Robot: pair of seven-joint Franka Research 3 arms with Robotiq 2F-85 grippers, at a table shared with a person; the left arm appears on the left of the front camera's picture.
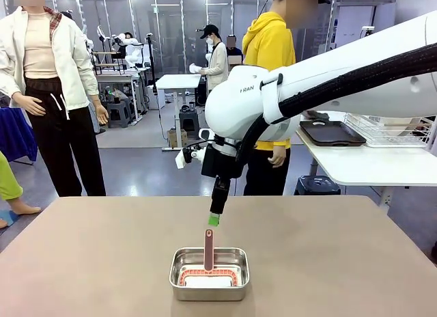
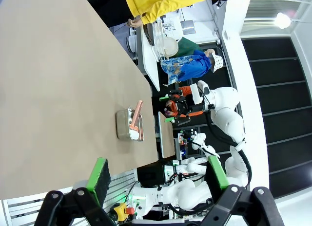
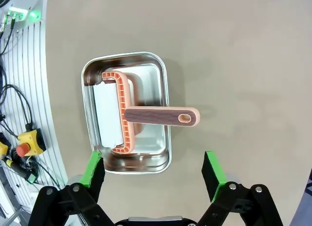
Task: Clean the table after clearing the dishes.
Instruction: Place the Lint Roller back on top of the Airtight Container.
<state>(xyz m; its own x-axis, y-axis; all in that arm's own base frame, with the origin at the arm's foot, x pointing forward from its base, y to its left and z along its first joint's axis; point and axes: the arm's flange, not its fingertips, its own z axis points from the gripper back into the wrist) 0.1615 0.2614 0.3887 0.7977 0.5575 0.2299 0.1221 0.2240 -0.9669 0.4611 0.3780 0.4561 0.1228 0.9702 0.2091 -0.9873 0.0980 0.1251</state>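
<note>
The taupe-brown table [image 1: 82, 262] carries an oblong steel pan [image 1: 174, 274] near its front middle. A salmon-pink brush [image 1: 208, 249] lies in the pan with its handle out over the far rim. My right gripper [image 1: 214, 218] hangs open just above the handle's tip. In the right wrist view, the right gripper [image 3: 153, 170] looks straight down on the brush [image 3: 161, 115] and the pan [image 3: 163, 84], apart from both. My left gripper [image 2: 158, 175] is open with nothing in it, well away from the pan [image 2: 122, 123]. The dishes are off the table; a white round shape [image 2: 165, 45] in a wire rack may be one.
A person in a yellow hoodie [image 1: 268, 47] stands at the table's far side. At the right, a white side table [image 1: 362, 163] holds a dark tray [image 1: 332, 132] and a wire rack [image 1: 392, 129]. Bare tabletop lies all round the pan.
</note>
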